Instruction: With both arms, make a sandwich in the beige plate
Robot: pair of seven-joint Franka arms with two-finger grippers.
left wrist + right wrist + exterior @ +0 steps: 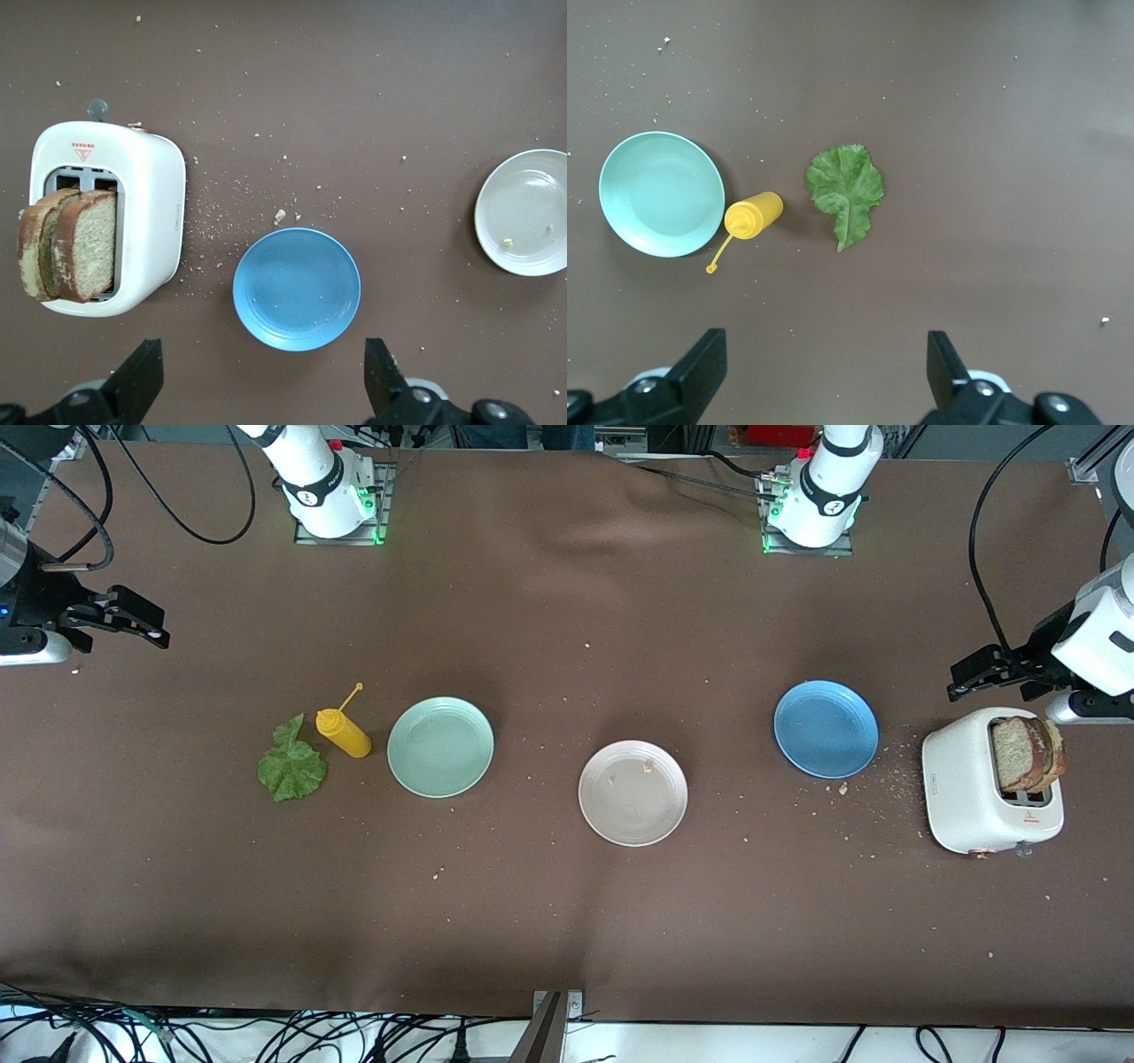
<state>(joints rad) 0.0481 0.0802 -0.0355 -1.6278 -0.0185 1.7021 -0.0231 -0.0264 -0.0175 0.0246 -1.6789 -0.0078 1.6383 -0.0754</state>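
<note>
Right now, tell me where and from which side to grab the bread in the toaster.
Take the bread by its top half, which sticks up out of the white toaster, coming straight down from above. The slices stand on edge, so the left tool, open and beside the toaster, should probably close across a slice's flat faces.

Table (549, 921) covered by brown cloth, creased near 12 o'clock; crumbs scattered; black cables (266, 1036) seen along 6 o'clock edge.

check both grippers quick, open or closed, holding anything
Left gripper: open, holding nothing, over the table beside the toaster.
Right gripper: open, holding nothing, over bare table.
</note>
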